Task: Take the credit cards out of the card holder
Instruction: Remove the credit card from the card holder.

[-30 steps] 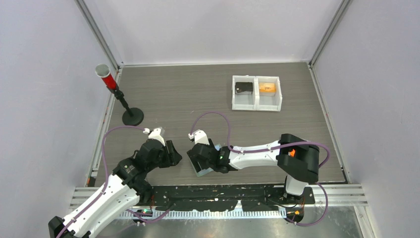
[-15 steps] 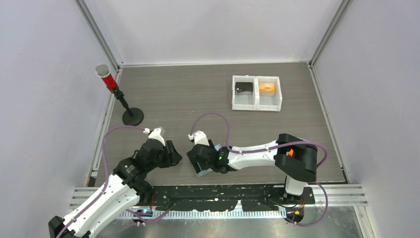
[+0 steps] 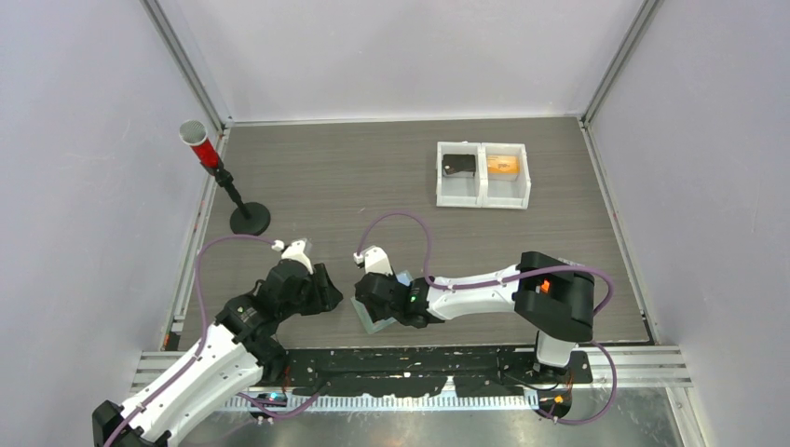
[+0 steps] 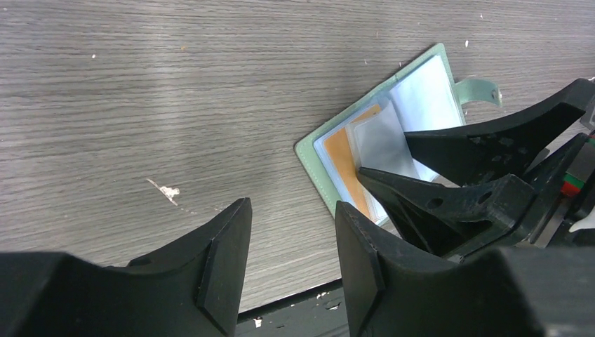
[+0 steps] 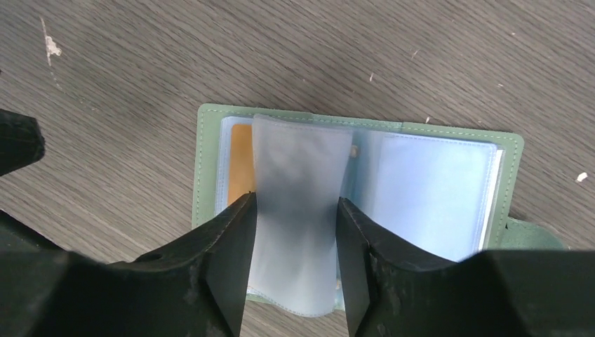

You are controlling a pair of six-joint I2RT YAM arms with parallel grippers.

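Note:
The sage-green card holder [image 5: 421, 189] lies open on the table by the front edge, snap tab to the right; it also shows under the right arm [image 3: 375, 322]. An orange card [image 5: 241, 165] sits in its left pocket [image 4: 340, 158]. A pale translucent pocket leaf [image 5: 302, 182] bows up from the middle. My right gripper [image 5: 296, 203] hangs over the holder, open, its two fingers on either side of that leaf and touching its edges. My left gripper [image 4: 292, 207] hovers open over bare table just left of the card holder [image 4: 316, 168], holding nothing.
A white two-compartment tray [image 3: 483, 200] stands at the back right, with a black flat piece [image 3: 458, 164] in its left cell and an orange item [image 3: 503, 165] in its right. A red cylinder on a black stand [image 3: 210, 154] is at the far left. The table's front edge [image 4: 281, 302] runs just below the left fingers.
The right gripper's jaws have narrowed around the raised pocket leaf, and the arm has stayed in place over the holder. The left arm has stayed put.

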